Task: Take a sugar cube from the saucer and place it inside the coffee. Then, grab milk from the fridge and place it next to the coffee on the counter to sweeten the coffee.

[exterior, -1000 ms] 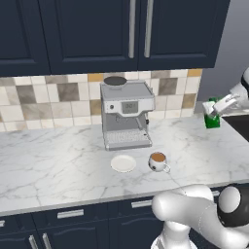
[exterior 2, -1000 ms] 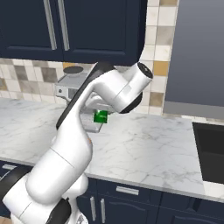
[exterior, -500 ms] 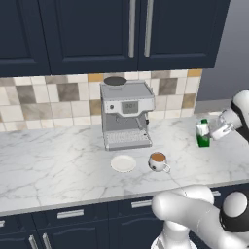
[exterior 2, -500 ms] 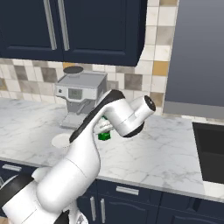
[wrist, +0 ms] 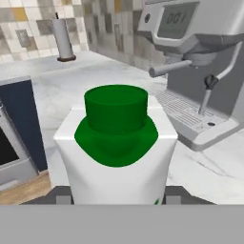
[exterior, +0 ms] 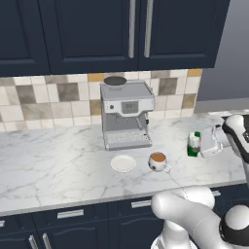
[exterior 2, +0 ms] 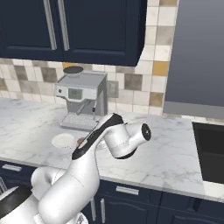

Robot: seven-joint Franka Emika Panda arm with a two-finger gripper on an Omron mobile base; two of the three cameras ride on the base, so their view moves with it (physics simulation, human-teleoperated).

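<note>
The milk is clamped in the gripper, just right of the coffee. The carton is apparently just above the counter, though contact cannot be confirmed.

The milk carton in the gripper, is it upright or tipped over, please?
Upright: the milk carton stands with its green cap on top and green base lowest, held by the gripper beside the coffee mug.

The counter carries the saucer, the coffee and an espresso machine.
</note>
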